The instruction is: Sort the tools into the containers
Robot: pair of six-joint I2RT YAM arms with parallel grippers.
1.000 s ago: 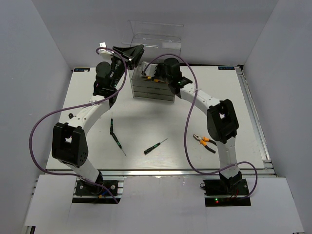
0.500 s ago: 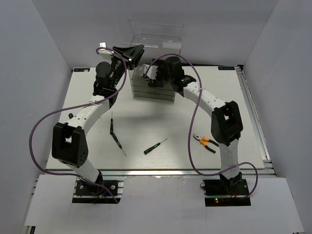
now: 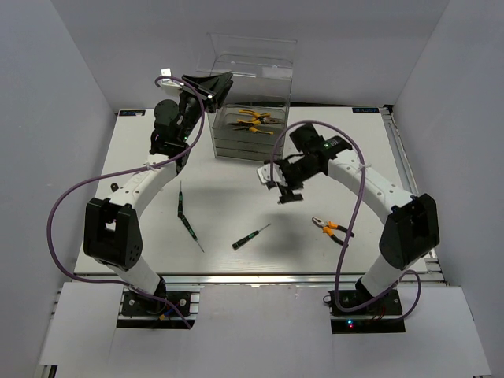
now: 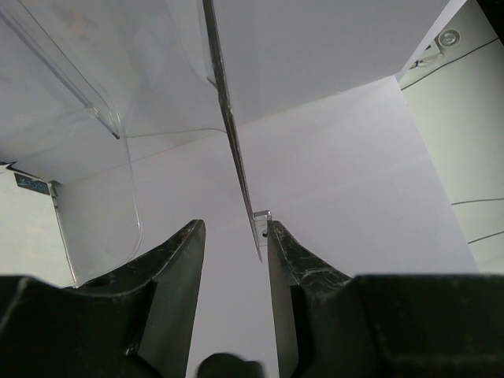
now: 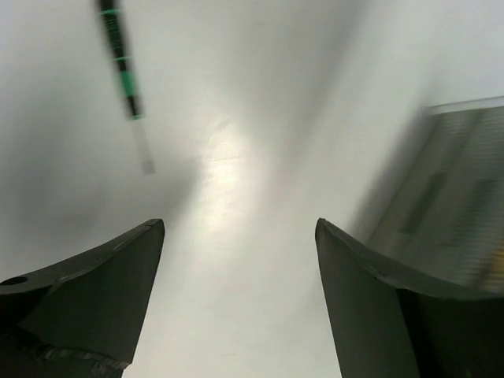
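At the twelve o'clock edge of the table [image 3: 394,157], the clear plastic box [image 3: 246,150] is kept accessible for loading. Its clear lid [image 3: 252,49] is raised above and behind the stacked drawers, and the lid's edge is taken between the fingers of the left gripper [image 3: 224,80]. That gripper is judged to be held part open at the lid so that the top drawer [image 3: 228,126] is left uncovered. Two pliers with orange handles [image 3: 253,118] are seen lying inside that drawer, which suggests it is reserved for pliers. Just off the table's centre, toward one o'clock, the right gripper [image 5: 240,224] is held above the surface with its jaws spread wide and nothing between them. It is released and empty, and probably free to fetch another tool. A third pair of pliers [image 3: 331,230] is left on the table at four o'clock, apart from everything else. Three screwdrivers are left on the surface: one [image 3: 180,201] at nine o'clock, one [image 3: 190,230] just beside it at eight o'clock, and one [image 3: 250,236] at six o'clock. In the right wrist view one green-banded screwdriver is caught, blurred, at eleven o'clock of the open fingers. The sorting is therefore judged to be partly done, with the screwdrivers not yet assigned a drawer.
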